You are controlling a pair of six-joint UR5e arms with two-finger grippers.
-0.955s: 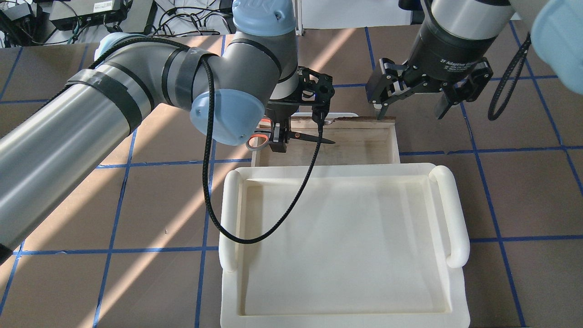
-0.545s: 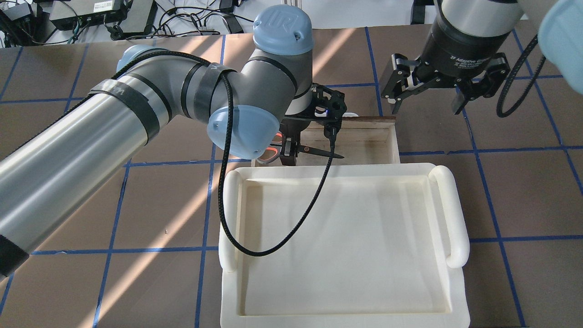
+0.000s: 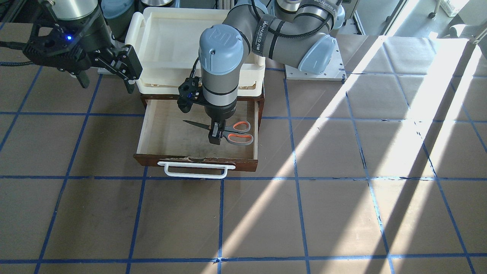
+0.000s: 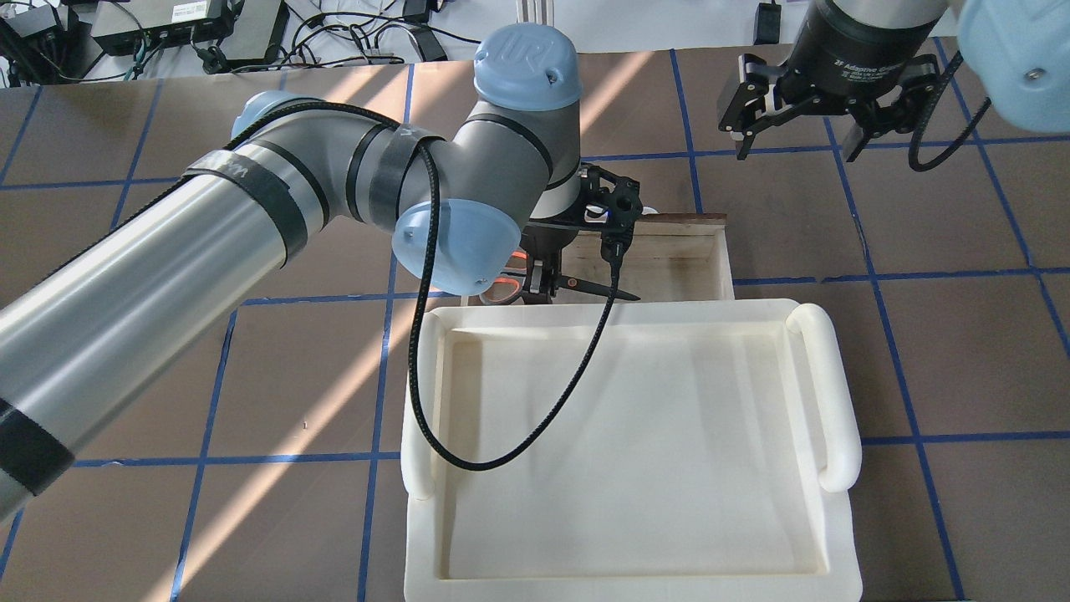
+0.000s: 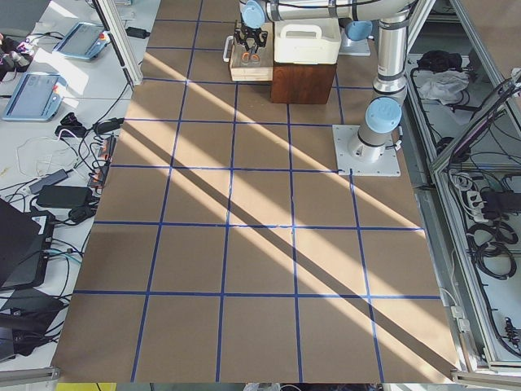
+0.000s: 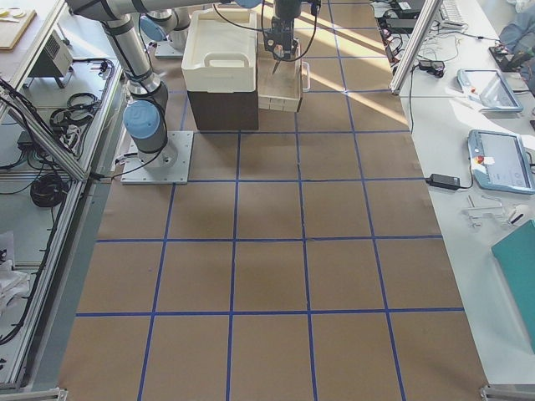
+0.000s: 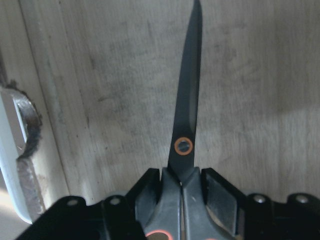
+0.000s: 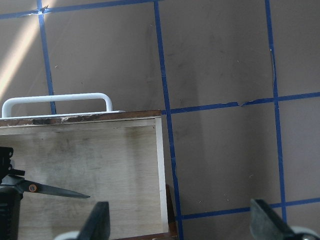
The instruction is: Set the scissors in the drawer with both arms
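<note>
The drawer [image 3: 198,160] stands pulled out, with a dark wooden front, a white bar handle [image 3: 196,169] and a pale wood floor [image 8: 100,165]. My left gripper [image 3: 215,137] reaches down into it and is shut on the scissors [image 3: 237,134] just behind the pivot. The orange-and-grey handles point to the drawer's side and the dark blades [image 4: 598,288] point along its width. The left wrist view shows both pads clamping the scissors [image 7: 187,110] close over the floor. My right gripper [image 4: 797,155] is open and empty, raised beyond the drawer's far right corner; its fingers [image 8: 100,222] frame bare table.
A large cream plastic tray [image 4: 836,393] sits on top of the cabinet, covering the drawer's rear part. The tabletop is brown with blue tape lines [image 3: 220,213]. Cables and electronics [image 4: 201,25] lie past the table's far edge.
My left gripper has carried the scissors rightward and nearer the tray's edge inside the drawer. My right gripper has moved farther away from the drawer and rightward, still open.
</note>
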